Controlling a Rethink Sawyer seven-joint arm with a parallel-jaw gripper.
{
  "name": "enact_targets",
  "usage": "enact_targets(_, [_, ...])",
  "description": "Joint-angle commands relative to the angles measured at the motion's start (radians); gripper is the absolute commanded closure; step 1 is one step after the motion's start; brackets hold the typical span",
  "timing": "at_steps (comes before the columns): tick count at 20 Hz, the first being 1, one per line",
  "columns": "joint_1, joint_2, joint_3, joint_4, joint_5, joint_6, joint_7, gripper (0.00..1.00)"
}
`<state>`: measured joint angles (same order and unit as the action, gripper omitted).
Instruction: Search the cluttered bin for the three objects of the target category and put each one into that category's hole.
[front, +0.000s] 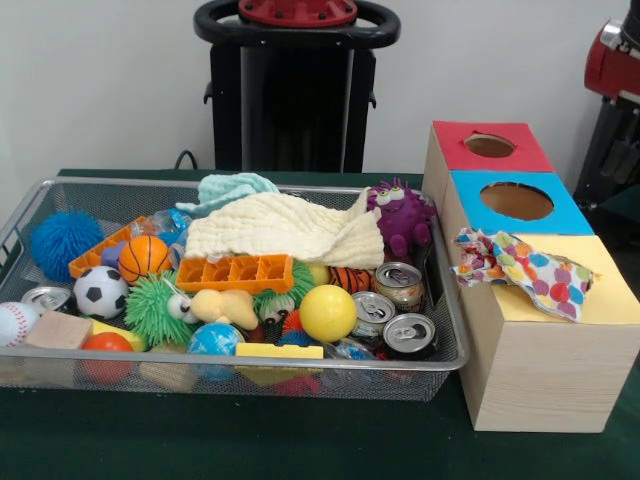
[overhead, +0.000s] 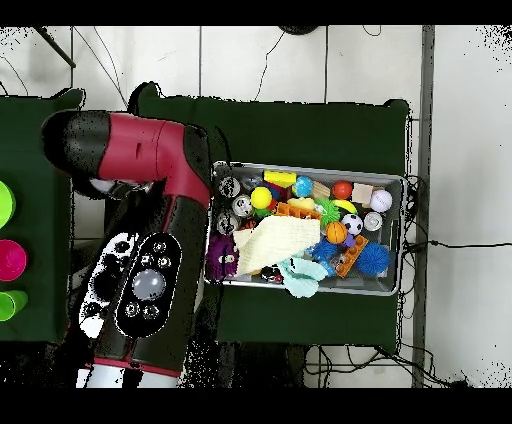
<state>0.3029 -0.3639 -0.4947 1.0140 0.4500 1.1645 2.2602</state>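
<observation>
The gripper itself is hidden: the overhead view shows only the red and black arm at left, so its opening cannot be told. The polka-dot wrapper lies on the yellow box top, right of the wire bin.

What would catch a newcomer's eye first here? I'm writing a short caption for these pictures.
First, the wire-mesh bin on the green table, crammed with balls, cans and orange trays, with a cream cloth spread over its far side. Next, beside the bin, the wooden box with red, blue and yellow tops, a polka-dot wrapper lying on the yellow one. From overhead, the red and black arm fills the space beside the bin.
</observation>
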Motion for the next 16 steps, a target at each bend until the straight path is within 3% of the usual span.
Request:
enact_targets(1, [-0.018,0.051,0.006,0.027,-0.057,-0.125,0.231,1.00])
enact_targets(16, [-0.037,0.093,-0.033,-0.044,-0.033,-0.179,0.230,1.00])
